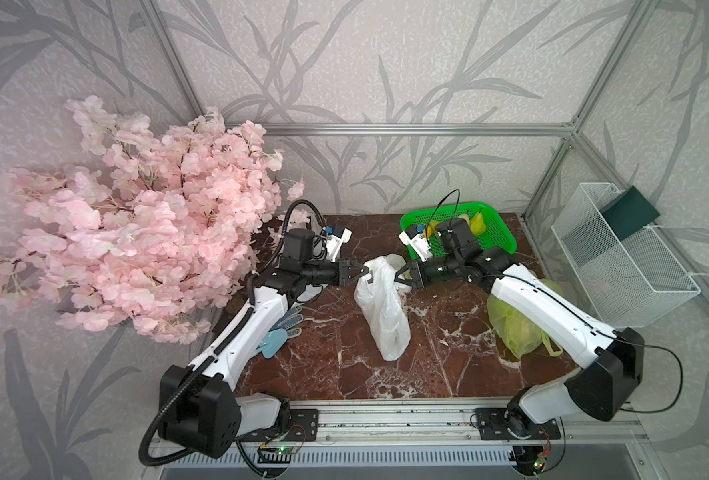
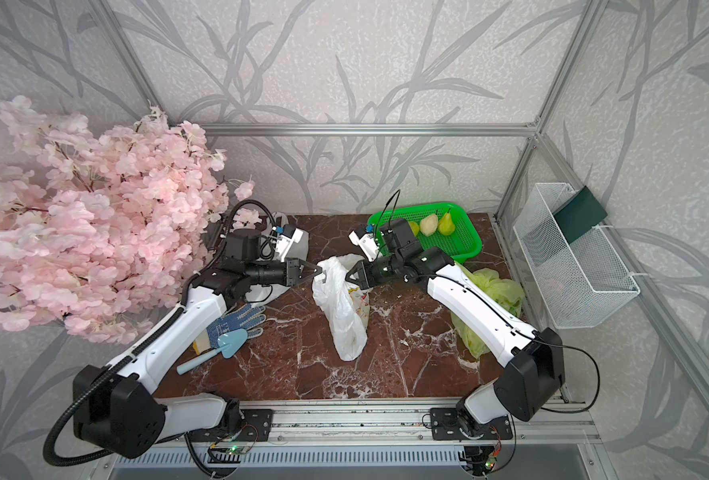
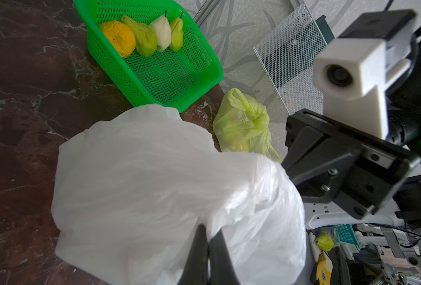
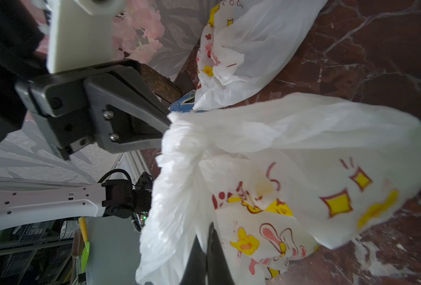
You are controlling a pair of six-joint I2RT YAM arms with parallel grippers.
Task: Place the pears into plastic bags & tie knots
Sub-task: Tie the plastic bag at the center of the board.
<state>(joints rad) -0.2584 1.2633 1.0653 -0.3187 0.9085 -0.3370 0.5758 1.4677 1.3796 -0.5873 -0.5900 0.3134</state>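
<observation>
A white plastic bag [image 1: 382,320] [image 2: 344,324] with yellow and pink cartoon prints hangs down onto the marble table between my two arms. My left gripper [image 1: 364,272] [image 3: 209,230] is shut on the bag's top edge from the left. Facing it, my right gripper [image 1: 399,277] [image 4: 208,229] is shut on the opposite edge [image 4: 204,197]. Three pears [image 2: 445,223] [image 3: 145,37] lie in the green mesh basket [image 1: 500,239] [image 3: 175,81] at the back right. A yellow-green bag [image 1: 515,328] [image 3: 244,123], bunched at the top, lies under my right arm. Another white printed bag [image 4: 254,37] lies behind my left arm.
A yellow round fruit [image 3: 117,37] lies in the basket beside the pears. A pink blossom tree [image 1: 136,216] fills the left side. A dotted glove [image 2: 240,320] and a blue trowel [image 2: 228,345] lie under my left arm. A white wire basket [image 1: 623,257] hangs on the right wall.
</observation>
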